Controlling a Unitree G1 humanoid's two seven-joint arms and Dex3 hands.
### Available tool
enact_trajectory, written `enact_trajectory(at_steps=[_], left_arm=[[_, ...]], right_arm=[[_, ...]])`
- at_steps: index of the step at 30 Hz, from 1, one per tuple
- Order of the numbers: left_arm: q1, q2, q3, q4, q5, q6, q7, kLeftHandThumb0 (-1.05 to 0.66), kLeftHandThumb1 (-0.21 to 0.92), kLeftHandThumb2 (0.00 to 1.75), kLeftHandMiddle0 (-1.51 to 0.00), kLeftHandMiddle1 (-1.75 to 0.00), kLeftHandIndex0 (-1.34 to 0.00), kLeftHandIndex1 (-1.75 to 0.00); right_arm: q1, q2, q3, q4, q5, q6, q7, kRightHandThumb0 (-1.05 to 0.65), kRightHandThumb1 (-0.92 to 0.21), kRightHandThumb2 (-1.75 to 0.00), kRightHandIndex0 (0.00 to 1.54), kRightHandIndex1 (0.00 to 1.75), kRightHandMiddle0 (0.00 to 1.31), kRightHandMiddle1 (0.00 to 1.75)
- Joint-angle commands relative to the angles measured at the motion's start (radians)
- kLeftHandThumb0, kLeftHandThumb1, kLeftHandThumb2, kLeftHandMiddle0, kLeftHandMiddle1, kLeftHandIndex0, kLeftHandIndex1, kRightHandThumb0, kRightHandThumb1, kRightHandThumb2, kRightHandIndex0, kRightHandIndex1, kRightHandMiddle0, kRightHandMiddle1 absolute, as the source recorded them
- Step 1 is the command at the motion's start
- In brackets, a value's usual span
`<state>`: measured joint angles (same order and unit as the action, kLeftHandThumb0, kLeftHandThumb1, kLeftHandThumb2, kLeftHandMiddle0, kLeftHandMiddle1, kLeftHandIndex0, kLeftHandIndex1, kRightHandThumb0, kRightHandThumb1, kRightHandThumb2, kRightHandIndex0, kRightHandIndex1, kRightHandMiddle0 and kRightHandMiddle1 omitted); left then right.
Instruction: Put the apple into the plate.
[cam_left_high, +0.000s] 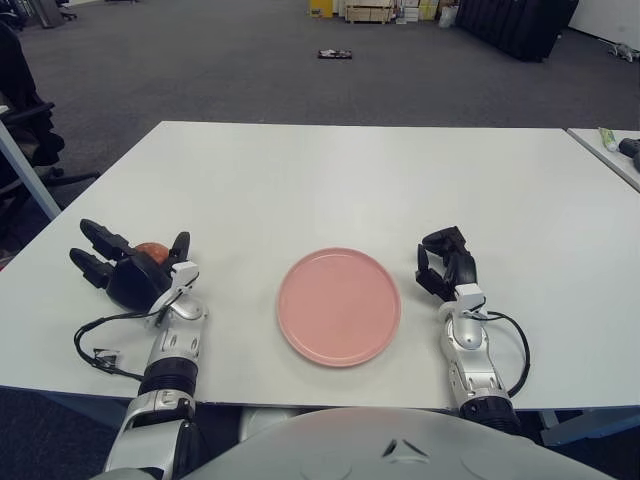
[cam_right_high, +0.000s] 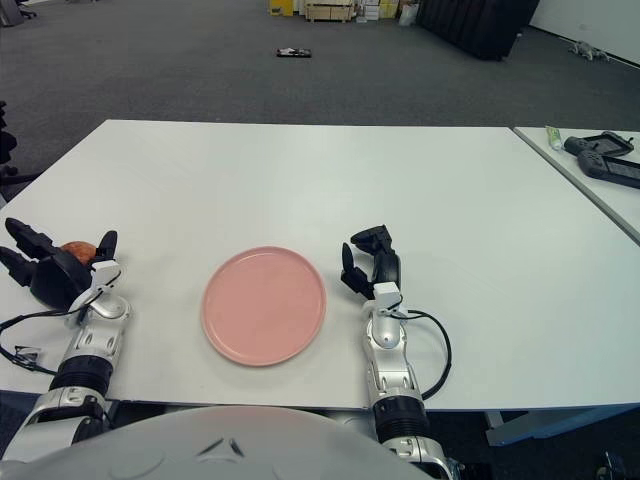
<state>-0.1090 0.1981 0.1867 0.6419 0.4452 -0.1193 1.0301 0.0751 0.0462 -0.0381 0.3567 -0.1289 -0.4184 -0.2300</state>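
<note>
Peeking out from behind the dark palm of the left hand (cam_left_high: 132, 272), the apple (cam_left_high: 150, 249) shows only as a small reddish-orange curve with a smooth, slightly glossy skin; most of it is hidden, so its full shape and any stem cannot be told. It sits on the white tabletop (cam_left_high: 350, 180) near the left near corner, well apart from the plate (cam_left_high: 339, 305). The left hand's fingers (cam_left_high: 98, 235) are spread apart, two reaching out to the left and far side of the fruit and the third standing up just to its right, so the apple lies between them. Whether any finger touches the skin cannot be told, and the hand does not clamp on it.

The plate is a round, flat, pink dish with a low rim, lying in the near middle of the tabletop between the two hands, with nothing in it.

The right hand (cam_left_high: 447, 264) shows to the right of the plate, near it but not touching, its dark fingers curled together and holding nothing. A black cable (cam_left_high: 518, 345) loops beside its silver forearm.

A second table edge at the far right carries a few small items, too small to identify.
</note>
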Motion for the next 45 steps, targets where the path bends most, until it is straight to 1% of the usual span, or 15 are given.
enact_trajectory(at_steps=[1, 11, 13, 17, 24, 26, 28, 31, 36, 37, 38, 40, 42, 43, 45], left_arm=[[0.036, 0.004, -0.020, 0.060, 0.000, 0.005, -0.013, -0.98, 0.74, 0.50, 0.00, 0.00, 0.00, -0.47], [0.042, 0.018, -0.049, 0.039, -0.010, 0.032, -0.081, -0.94, 0.73, 0.57, -0.07, -0.07, 0.00, -0.79], [0.050, 0.025, -0.055, 0.031, -0.009, 0.030, -0.100, -0.94, 0.72, 0.60, -0.03, -0.20, 0.00, -0.84], [0.064, 0.040, -0.069, 0.021, -0.003, 0.023, -0.133, -0.92, 0.71, 0.62, -0.01, -0.34, 0.00, -0.91], [0.083, 0.057, -0.084, 0.001, -0.004, 0.013, -0.167, -0.87, 0.65, 0.71, 0.00, -0.66, 0.00, -1.16], [0.097, 0.058, -0.087, -0.023, -0.010, 0.022, -0.193, -0.85, 0.64, 0.73, 0.00, -0.73, 0.00, -1.20], [0.104, 0.056, -0.087, -0.040, -0.012, 0.032, -0.207, -0.82, 0.61, 0.80, 0.00, -0.89, 0.00, -1.26], [0.107, 0.051, -0.086, -0.061, -0.016, 0.064, -0.237, -0.80, 0.58, 0.85, -0.02, -1.02, 0.00, -1.35], [0.129, 0.051, -0.087, -0.125, -0.035, 0.109, -0.322, -0.73, 0.49, 0.97, -0.24, -1.31, -0.13, -1.58], [0.133, 0.053, -0.087, -0.135, -0.038, 0.112, -0.334, -0.63, 0.45, 1.05, -0.32, -1.43, -0.28, -1.63], [0.140, 0.058, -0.087, -0.147, -0.040, 0.117, -0.352, -0.57, 0.43, 1.11, -0.37, -1.52, -0.38, -1.67], [0.149, 0.063, -0.087, -0.166, -0.042, 0.125, -0.373, -0.53, 0.37, 1.20, -0.48, -1.63, -0.49, -1.71], [0.157, 0.068, -0.091, -0.184, -0.038, 0.141, -0.394, -0.51, 0.34, 1.26, -0.57, -1.69, -0.55, -1.73], [0.160, 0.070, -0.093, -0.191, -0.035, 0.148, -0.402, -0.50, 0.32, 1.29, -0.67, -1.71, -0.58, -1.73], [0.165, 0.069, -0.094, -0.204, -0.034, 0.158, -0.411, -0.50, 0.30, 1.32, -0.77, -1.73, -0.61, -1.74]], right_arm=[[0.032, -0.017, -0.009, 0.034, -0.001, 0.023, 0.001, -0.38, -0.69, -0.85, 0.60, 1.32, 0.33, 1.75], [0.039, -0.019, -0.012, 0.018, -0.012, 0.047, -0.011, -0.38, -0.70, -0.84, 0.59, 1.30, 0.33, 1.75], [0.043, -0.020, -0.012, 0.012, -0.014, 0.051, -0.013, -0.38, -0.70, -0.84, 0.59, 1.30, 0.33, 1.75], [0.047, -0.020, -0.010, -0.001, -0.014, 0.060, -0.012, -0.38, -0.70, -0.84, 0.60, 1.30, 0.33, 1.75], [0.054, -0.018, -0.011, -0.018, -0.003, 0.068, -0.008, -0.38, -0.68, -0.86, 0.64, 1.31, 0.34, 1.75], [0.054, -0.016, -0.013, -0.021, -0.002, 0.078, -0.011, -0.38, -0.68, -0.87, 0.64, 1.31, 0.34, 1.75], [0.054, -0.016, -0.014, -0.023, -0.002, 0.082, -0.011, -0.38, -0.68, -0.87, 0.64, 1.31, 0.34, 1.75], [0.054, -0.016, -0.015, -0.023, -0.001, 0.080, -0.011, -0.38, -0.68, -0.87, 0.64, 1.31, 0.34, 1.75], [0.054, -0.016, -0.013, -0.027, -0.002, 0.081, -0.009, -0.38, -0.68, -0.87, 0.63, 1.31, 0.34, 1.75], [0.054, -0.015, -0.013, -0.029, -0.001, 0.082, -0.009, -0.38, -0.67, -0.87, 0.63, 1.31, 0.34, 1.75], [0.055, -0.015, -0.014, -0.031, 0.000, 0.084, -0.008, -0.38, -0.67, -0.88, 0.63, 1.32, 0.34, 1.75], [0.055, -0.015, -0.014, -0.034, 0.002, 0.088, -0.006, -0.38, -0.67, -0.88, 0.62, 1.32, 0.35, 1.75], [0.055, -0.014, -0.016, -0.039, 0.006, 0.093, -0.004, -0.38, -0.66, -0.89, 0.61, 1.32, 0.35, 1.75], [0.054, -0.014, -0.017, -0.040, 0.008, 0.096, -0.003, -0.38, -0.66, -0.89, 0.61, 1.32, 0.35, 1.75], [0.053, -0.015, -0.018, -0.039, 0.012, 0.095, -0.001, -0.38, -0.66, -0.89, 0.61, 1.32, 0.35, 1.75]])
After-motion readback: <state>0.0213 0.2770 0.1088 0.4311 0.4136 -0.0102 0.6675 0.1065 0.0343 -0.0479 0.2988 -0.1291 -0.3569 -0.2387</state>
